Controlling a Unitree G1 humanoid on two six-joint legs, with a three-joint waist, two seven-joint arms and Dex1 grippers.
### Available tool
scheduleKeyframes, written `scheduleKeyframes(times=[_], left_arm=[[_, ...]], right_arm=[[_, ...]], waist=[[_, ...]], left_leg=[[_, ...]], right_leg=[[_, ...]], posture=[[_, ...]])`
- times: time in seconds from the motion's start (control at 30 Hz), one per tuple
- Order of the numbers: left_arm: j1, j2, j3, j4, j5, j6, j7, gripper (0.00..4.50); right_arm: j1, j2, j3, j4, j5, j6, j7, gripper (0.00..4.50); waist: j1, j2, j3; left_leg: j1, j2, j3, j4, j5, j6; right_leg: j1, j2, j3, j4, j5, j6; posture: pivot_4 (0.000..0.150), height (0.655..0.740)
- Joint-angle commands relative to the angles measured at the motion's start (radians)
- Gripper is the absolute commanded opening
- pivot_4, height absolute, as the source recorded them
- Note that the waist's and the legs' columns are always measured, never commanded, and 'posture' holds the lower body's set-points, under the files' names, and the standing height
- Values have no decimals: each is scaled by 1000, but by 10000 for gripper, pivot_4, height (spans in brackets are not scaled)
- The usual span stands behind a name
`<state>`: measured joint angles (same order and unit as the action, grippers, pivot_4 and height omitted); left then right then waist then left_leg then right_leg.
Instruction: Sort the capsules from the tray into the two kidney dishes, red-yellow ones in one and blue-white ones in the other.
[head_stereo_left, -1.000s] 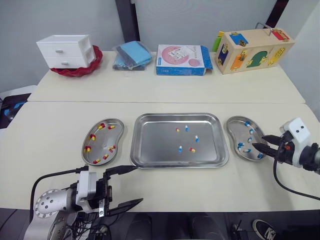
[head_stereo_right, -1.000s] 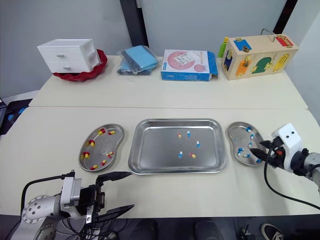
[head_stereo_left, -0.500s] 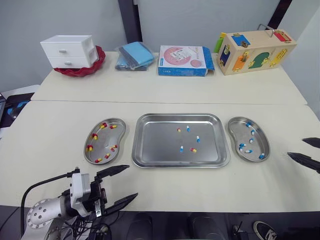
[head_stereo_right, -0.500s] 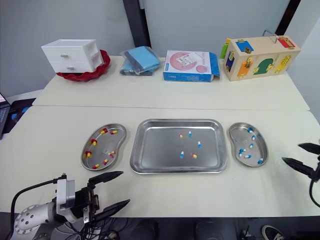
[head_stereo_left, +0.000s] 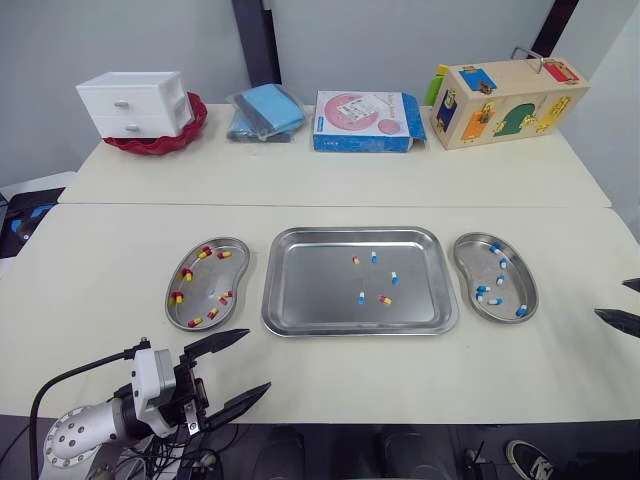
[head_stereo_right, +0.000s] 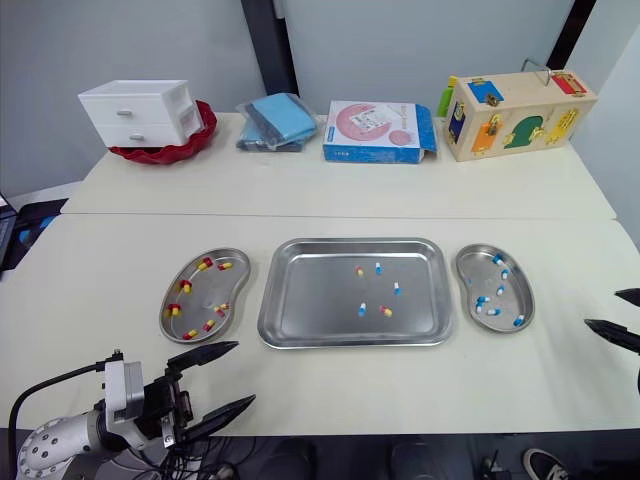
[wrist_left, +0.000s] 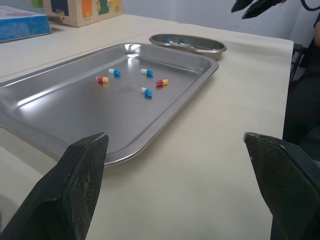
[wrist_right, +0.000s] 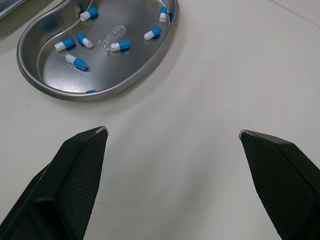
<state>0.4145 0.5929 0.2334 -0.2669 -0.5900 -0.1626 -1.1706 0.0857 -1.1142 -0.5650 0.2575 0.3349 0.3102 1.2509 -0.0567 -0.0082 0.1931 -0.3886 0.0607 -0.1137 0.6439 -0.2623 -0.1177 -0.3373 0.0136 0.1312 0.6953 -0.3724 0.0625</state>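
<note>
A cream table (head_stereo_left: 100, 250) before a grey wall (head_stereo_left: 400, 40) holds a steel tray (head_stereo_left: 310, 290) with five capsules (head_stereo_left: 361, 297). It sits between the left kidney dish (head_stereo_left: 205, 280) of red-yellow ones and the right kidney dish (head_stereo_left: 478, 262) of blue-white ones. The left gripper (head_stereo_left: 256, 359) and right gripper (head_stereo_left: 610, 298) hover empty, fingers apart.

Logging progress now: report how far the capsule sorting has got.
Done: the left kidney dish holds red-yellow capsules, the right kidney dish blue-white ones. In hand: nothing; the left gripper and right gripper are open, empty, off the tray. Left: five capsules in the tray, two red-yellow and three blue-white.
</note>
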Motion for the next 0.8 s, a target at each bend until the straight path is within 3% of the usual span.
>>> scheduleKeyframes(times=[0.03, 0.2, 0.4, 0.6, 0.8], left_arm=[[10, 3, 24, -24, -2, -15, 1, 45000], [10, 2, 20, -24, -1, -13, 5, 45000], [8, -7, 15, -32, -5, -2, 23, 45000], [23, -14, 14, -48, -8, 17, 47, 45000], [53, -16, 22, -77, -10, 30, 61, 45000]], right_arm=[[-7, -34, -23, -24, 8, -16, 12, 44544], [10, -42, -37, -100, 35, 22, 42, 44544], [-41, -26, 41, -425, 170, 187, 27, 44544], [-253, 36, 303, -682, 275, 357, -94, 44544], [-488, 140, 580, -698, 232, 434, -146, 44544]], waist=[[0, 0, 0], [0, 0, 0], [-1, 1, 0], [2, 0, 0], [7, -1, 1]], left_leg=[[0, 0, 0, 0, 0, 0], [0, 0, 0, 0, 0, 0], [0, 1, 0, 0, 0, 0], [0, 1, 0, 0, 0, 0], [-1, 1, -1, 0, 0, 0]], right_leg=[[0, 0, 0, 0, 0, 0], [0, 0, 0, 0, 0, 0], [0, 0, 0, 0, 0, 0], [0, 0, 0, 0, 0, 0], [-1, 0, -1, 0, 0, 0]], posture=[[1500, 7400], [1500, 7400], [1500, 7400], [1500, 7400], [1500, 7400]])
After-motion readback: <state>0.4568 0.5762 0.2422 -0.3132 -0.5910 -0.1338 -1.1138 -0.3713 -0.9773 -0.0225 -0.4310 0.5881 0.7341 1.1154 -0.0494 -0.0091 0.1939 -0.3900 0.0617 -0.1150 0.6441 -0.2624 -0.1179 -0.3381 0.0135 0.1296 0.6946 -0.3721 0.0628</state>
